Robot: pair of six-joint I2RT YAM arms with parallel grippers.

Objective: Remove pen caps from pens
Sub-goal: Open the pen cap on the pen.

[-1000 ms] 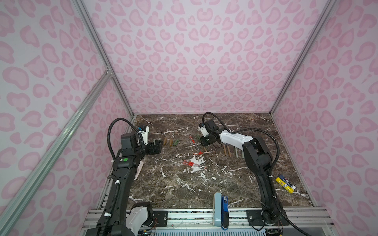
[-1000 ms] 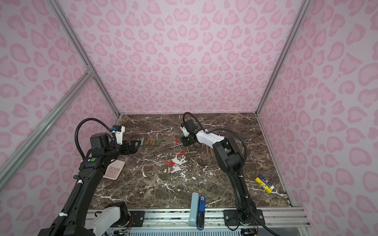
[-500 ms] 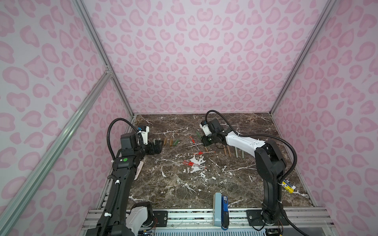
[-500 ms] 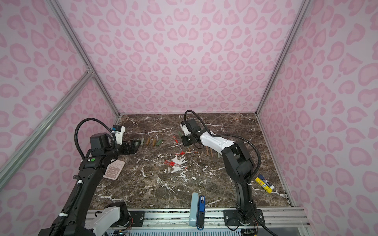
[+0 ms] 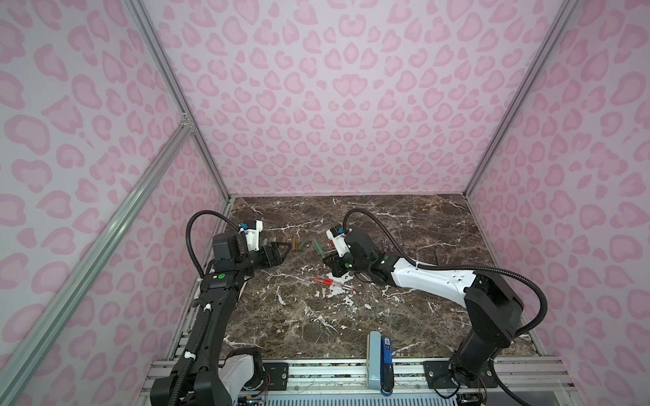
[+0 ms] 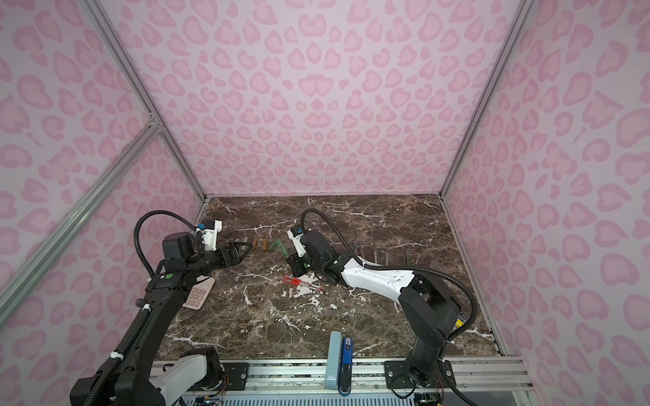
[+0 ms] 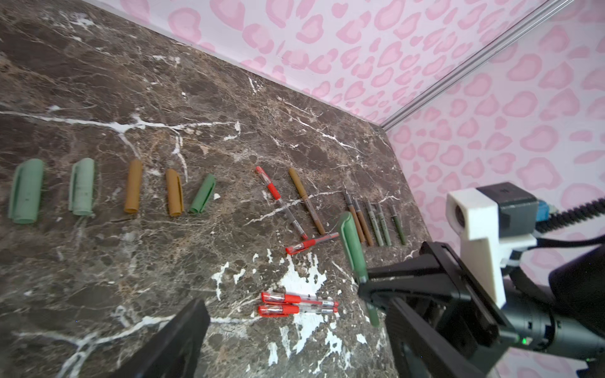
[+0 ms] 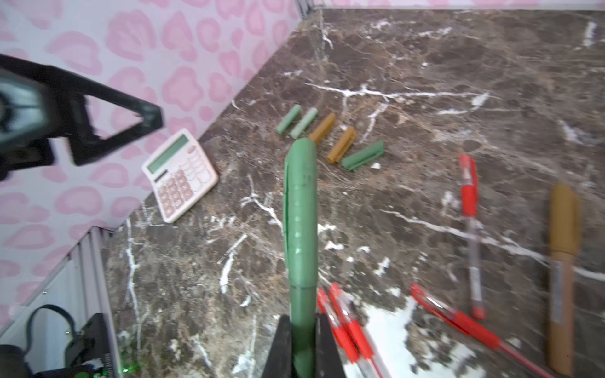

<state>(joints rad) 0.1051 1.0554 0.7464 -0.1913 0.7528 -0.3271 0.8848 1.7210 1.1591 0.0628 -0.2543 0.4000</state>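
1. Over the dark brown, white-veined marble tabletop (image 5: 422,225), the white-and-black right arm (image 5: 432,281) has swung its elbow down and out toward the near right corner since a second ago. Its wrist has stayed near mid-table.
2. The black left arm (image 5: 211,305) has kept its place by the left edge.
3. A pink desk calculator (image 8: 181,173) lies beside the left wall.
4. The right gripper (image 8: 300,333) is clamped on the barrel of a sage-green capped pen (image 7: 355,252). The pen is held tilted off the table, its cap (image 8: 300,209) on and jutting beyond the fingertips.
5. The left gripper (image 5: 283,253) has its jaws spread and empty, apart from that pen.
6. Two red-capped clear pens (image 7: 296,304) lie side by side mid-table. Two other red pens (image 7: 281,203), a tan capped pen (image 7: 306,199) and a row of thin uncapped pens (image 7: 376,225) lie farther back.
7. Five loose pen caps (image 7: 133,186) lie in a row at far left: two pale green, two tan and one darker green.
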